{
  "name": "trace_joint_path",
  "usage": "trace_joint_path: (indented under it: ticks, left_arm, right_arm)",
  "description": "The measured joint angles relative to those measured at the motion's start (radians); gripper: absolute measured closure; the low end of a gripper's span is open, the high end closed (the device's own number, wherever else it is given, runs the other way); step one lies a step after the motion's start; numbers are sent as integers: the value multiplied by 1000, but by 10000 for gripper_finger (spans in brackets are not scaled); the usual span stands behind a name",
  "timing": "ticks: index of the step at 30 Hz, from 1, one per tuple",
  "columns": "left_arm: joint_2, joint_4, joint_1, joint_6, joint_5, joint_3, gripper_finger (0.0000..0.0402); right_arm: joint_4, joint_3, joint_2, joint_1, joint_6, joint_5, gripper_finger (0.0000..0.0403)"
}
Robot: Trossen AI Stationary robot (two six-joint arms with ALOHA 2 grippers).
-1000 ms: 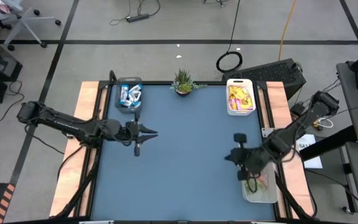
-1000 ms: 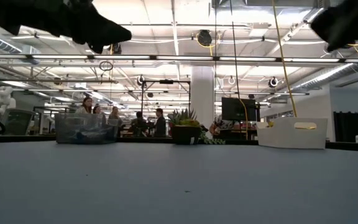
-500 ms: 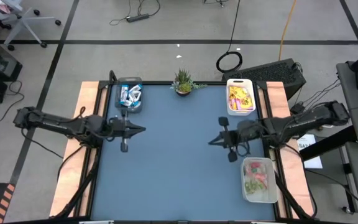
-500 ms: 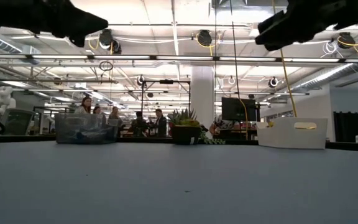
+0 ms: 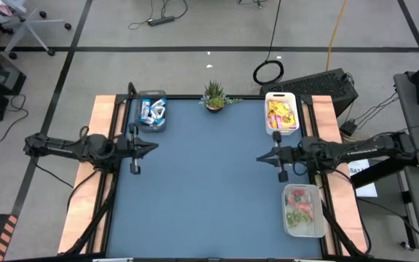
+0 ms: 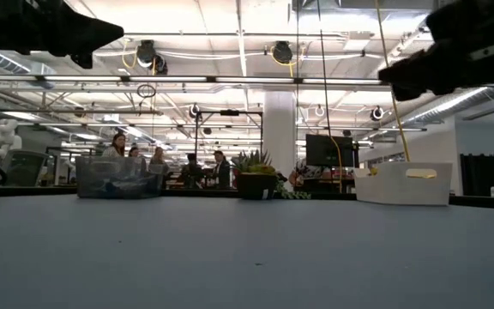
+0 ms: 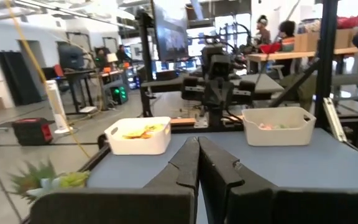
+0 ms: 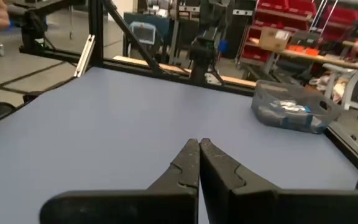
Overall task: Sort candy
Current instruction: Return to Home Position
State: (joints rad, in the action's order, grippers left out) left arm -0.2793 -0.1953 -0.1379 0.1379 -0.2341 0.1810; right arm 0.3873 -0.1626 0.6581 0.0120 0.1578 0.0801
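**Kid:** Where is all the candy?

**Friend:** It is in three bins on the blue table (image 5: 209, 196). The blue-and-white bars (image 5: 151, 111) lie in the see-through dark bin (image 5: 152, 129), at the upper left of the table seen from above. The yellow packets (image 5: 282, 115) lie in the white bin (image 5: 282, 95) at the upper right. The red, pink and green pieces (image 5: 300, 209) lie in the white bin (image 5: 303, 234) at the lower right.

**Kid:** What about the two grippers?

**Friend:** The left gripper (image 5: 153, 145) hangs over the left side of the table, just below the see-through dark bin in the frame. It points toward the middle. Its fingers (image 7: 185, 165) are pressed tight together, tip to tip. The right gripper (image 5: 259, 158) hangs over the right side, between the two white bins. It points toward the middle too. Its fingers (image 8: 188, 165) are clenched the same way.

**Kid:** And that green thing?

**Friend:** That is a small potted plant (image 5: 214, 94). It stands at the top edge of the table, between the two upper bins. From table height, some people (image 6: 217, 167) show far off in the room behind it.
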Motion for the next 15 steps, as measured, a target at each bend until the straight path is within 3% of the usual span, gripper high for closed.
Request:
trace_joint_path:
  ticks: [5, 9, 12, 15]
  left_arm:
    - [109, 89, 0, -1, -45, 0, 391]
    - [203, 181, 0, 0, -60, 0, 391]
    - [279, 259, 0, -1, -127, -1, 391]
    - [279, 273, 0, 0, -162, -3, 391]
  right_arm:
    - [-62, 71, -194, -1, -8, -1, 402]
    - [-219, 78, -362, -26, -38, 9, 402]
    - [-344, 78, -481, -62, -40, 10, 402]
    - [-425, 79, -599, -109, -18, 21, 402]
